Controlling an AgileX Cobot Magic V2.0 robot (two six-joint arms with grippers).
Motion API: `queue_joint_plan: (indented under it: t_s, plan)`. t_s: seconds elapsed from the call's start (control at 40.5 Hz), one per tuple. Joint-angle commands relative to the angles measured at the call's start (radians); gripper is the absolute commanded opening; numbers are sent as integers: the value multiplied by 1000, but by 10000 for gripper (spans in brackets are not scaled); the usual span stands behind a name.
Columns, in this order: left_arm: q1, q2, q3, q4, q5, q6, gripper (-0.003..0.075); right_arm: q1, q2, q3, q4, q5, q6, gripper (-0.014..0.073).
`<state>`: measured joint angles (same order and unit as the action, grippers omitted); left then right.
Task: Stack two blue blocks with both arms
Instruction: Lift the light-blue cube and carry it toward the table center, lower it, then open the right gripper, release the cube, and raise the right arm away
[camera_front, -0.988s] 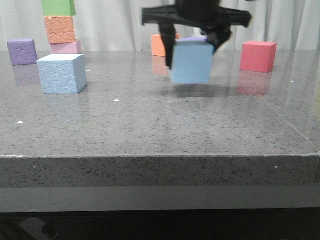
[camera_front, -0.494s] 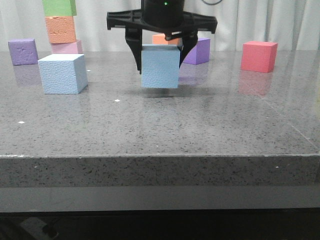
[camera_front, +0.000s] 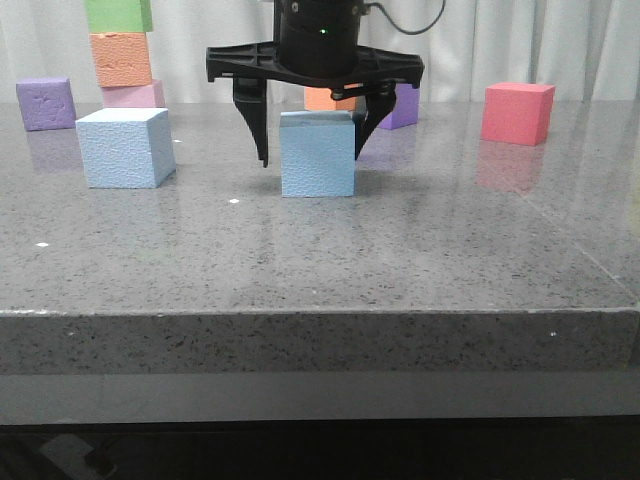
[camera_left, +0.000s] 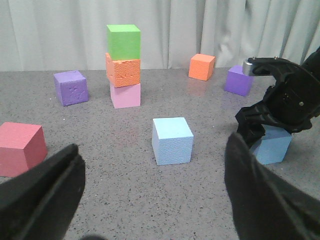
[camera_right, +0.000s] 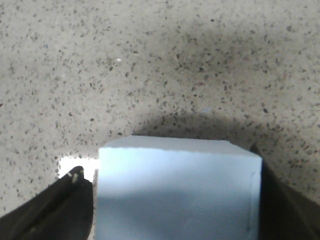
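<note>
One pale blue block (camera_front: 125, 148) rests on the grey table at the left; in the left wrist view this block (camera_left: 172, 141) lies ahead of my left gripper (camera_left: 152, 170), which is open and empty, well short of it. The other blue block (camera_front: 318, 155) sits on the table in the middle. My right gripper (camera_front: 314, 150) hangs straight over it, open, its fingers spread down both sides, with a visible gap on the left side. In the right wrist view that block (camera_right: 177, 195) fills the space between the fingers. The left gripper is out of the front view.
A tower of green, orange and pink cubes (camera_front: 120, 50) stands at the back left beside a purple cube (camera_front: 45, 103). An orange cube (camera_front: 325, 98) and another purple cube (camera_front: 405, 105) lie behind the right gripper. A red cube (camera_front: 517, 112) sits at the right.
The right gripper carried its blue block leftwards and down. The block now rests on the table and the fingers have spread away from it.
</note>
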<state>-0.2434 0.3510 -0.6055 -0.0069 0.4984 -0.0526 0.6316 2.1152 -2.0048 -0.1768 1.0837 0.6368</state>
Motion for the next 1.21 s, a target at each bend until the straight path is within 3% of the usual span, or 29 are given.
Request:
queue_joint_plan:
  t_s: [0.0, 0.272, 0.469, 0.667, 1.185]
  plan:
    - [-7, 14, -32, -6, -78, -10, 566, -1, -124, -37, -13, 2, -79, 603]
    - [-7, 14, -32, -6, -78, -10, 566, -8, -352, 45, 9, 141, -364, 603]
    - [-7, 14, -32, -6, -78, -10, 566, -115, -603, 320, 211, 23, -583, 603]
    - [-7, 14, -32, -6, -78, -10, 566, -244, -825, 581, 322, -101, -745, 603]
    - [-7, 14, -32, -6, -78, -10, 566, -261, -1277, 1121, 338, -351, -847, 603]
